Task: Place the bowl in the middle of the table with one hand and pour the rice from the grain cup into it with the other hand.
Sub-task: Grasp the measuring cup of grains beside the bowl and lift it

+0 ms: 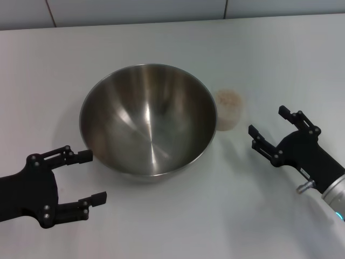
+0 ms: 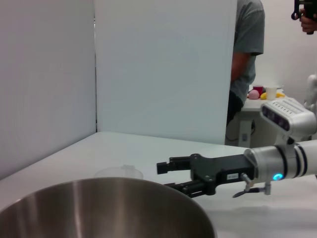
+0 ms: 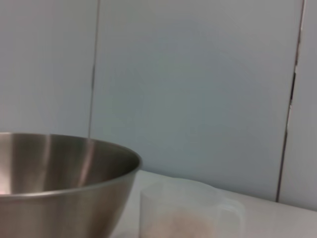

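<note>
The steel bowl (image 1: 148, 118) stands upright and empty on the white table (image 1: 161, 221), near its middle. The clear grain cup (image 1: 228, 109) stands just right of the bowl, with rice (image 1: 228, 99) inside. My left gripper (image 1: 89, 178) is open at the bowl's front left, one finger close to the rim, holding nothing. My right gripper (image 1: 269, 129) is open and empty, a short way right of the cup. The left wrist view shows the bowl (image 2: 99, 210), the cup's rim (image 2: 119, 172) and the right gripper (image 2: 166, 176). The right wrist view shows the bowl (image 3: 59, 183) and the cup (image 3: 185, 213).
A white partition (image 2: 163, 69) stands past the table's far edge. A person in a grey shirt (image 2: 247, 44) stands behind it beside another table with small objects (image 2: 265, 92).
</note>
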`<state>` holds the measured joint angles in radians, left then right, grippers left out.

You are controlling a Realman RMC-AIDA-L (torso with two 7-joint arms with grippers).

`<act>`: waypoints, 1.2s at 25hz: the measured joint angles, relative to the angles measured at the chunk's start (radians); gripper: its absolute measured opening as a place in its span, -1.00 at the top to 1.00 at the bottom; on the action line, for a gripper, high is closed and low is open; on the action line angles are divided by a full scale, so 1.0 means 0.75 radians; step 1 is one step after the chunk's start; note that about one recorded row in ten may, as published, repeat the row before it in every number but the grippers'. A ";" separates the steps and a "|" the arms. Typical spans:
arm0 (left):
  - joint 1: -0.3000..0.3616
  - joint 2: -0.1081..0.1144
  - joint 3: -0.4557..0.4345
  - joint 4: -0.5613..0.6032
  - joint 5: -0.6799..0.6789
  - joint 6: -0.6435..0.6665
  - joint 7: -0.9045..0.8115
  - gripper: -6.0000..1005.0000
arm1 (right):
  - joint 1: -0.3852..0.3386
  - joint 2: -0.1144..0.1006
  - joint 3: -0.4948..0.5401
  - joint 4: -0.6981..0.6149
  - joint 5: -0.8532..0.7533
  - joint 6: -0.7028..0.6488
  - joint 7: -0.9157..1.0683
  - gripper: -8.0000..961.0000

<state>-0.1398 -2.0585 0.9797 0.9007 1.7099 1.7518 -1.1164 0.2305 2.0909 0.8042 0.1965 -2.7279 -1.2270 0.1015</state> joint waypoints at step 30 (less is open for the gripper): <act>-0.026 0.000 -0.010 -0.017 0.038 -0.013 0.006 -0.60 | 0.093 0.000 0.037 0.043 0.102 0.137 0.002 -0.69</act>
<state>-0.1592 -2.0587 0.9725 0.8883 1.7385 1.7420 -1.1121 0.3005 2.0908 0.8319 0.2285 -2.6515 -1.1246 0.1028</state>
